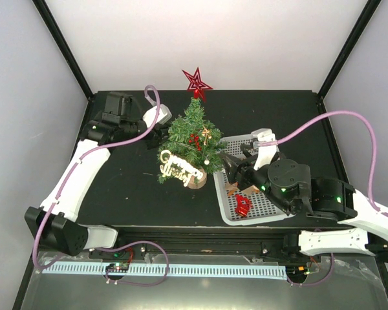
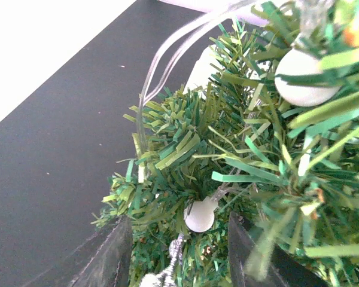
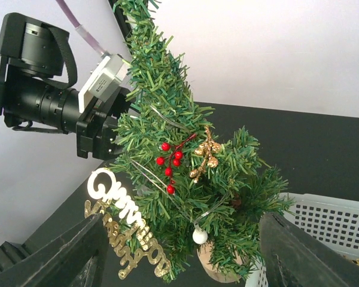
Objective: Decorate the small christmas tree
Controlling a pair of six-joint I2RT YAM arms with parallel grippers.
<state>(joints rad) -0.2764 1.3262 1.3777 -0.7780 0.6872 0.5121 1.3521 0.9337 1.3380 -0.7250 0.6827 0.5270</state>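
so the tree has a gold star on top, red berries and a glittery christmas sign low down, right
Not quite: the star on top of the small christmas tree is red, not gold, as the top external view shows. The red berries and the glittery sign low down are as you say.

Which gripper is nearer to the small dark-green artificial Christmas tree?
Left. The left gripper is in among the branches of the small dark-green Christmas tree, on its far-left side; the right gripper hangs apart on its right, over the white perforated basket.
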